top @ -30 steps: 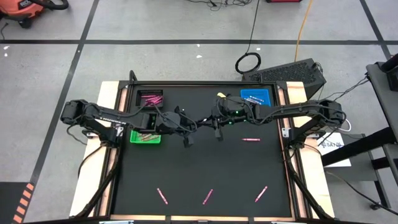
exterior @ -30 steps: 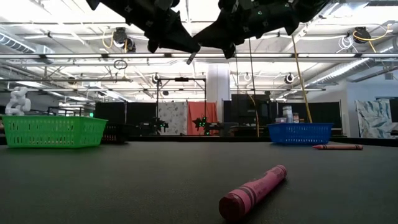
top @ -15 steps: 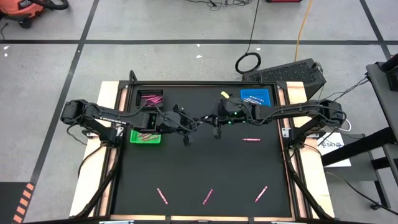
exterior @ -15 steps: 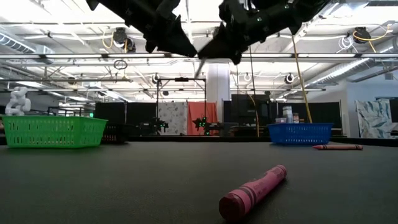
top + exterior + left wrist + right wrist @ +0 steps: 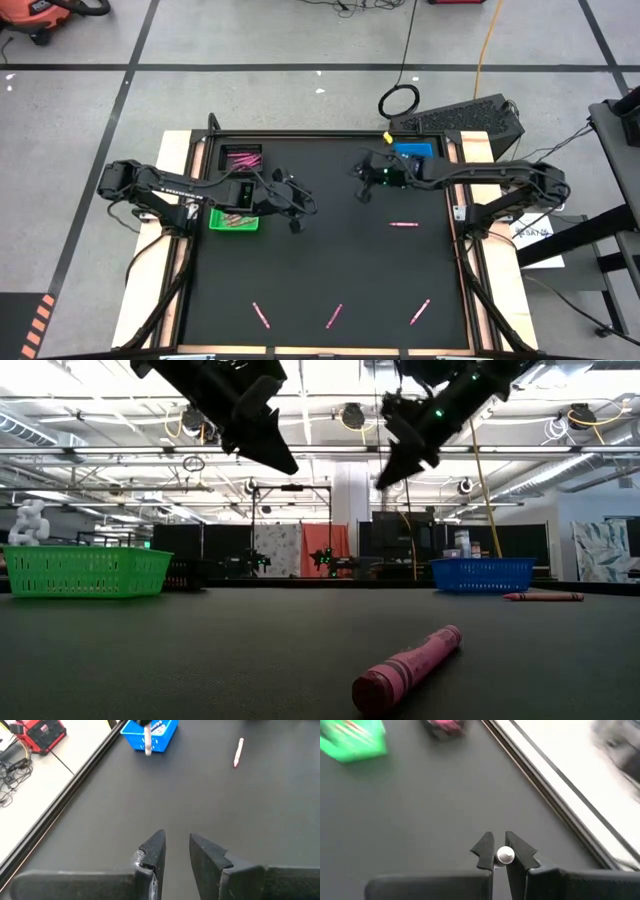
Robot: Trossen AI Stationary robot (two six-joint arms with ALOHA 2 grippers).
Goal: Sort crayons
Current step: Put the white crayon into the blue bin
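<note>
From above, I see my right gripper point(image 5: 364, 193) beside the blue tray point(image 5: 412, 155), my left gripper point(image 5: 296, 222) near the green tray point(image 5: 233, 221). My left wrist view shows those fingers point(image 5: 152, 855) parted, empty. In my right wrist view, fingers clamp a white crayon point(image 5: 505, 854). Pink crayons point(image 5: 403, 224) lie on the mat below both.

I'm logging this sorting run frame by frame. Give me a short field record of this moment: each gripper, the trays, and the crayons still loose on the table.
left gripper: open, empty, raised over the mat near the green tray
right gripper: shut on a white crayon, raised near the blue tray
black tray: far left corner, holds pink crayons
loose crayons: four pink ones on the black mat; one mid right, three along the near edge
</note>
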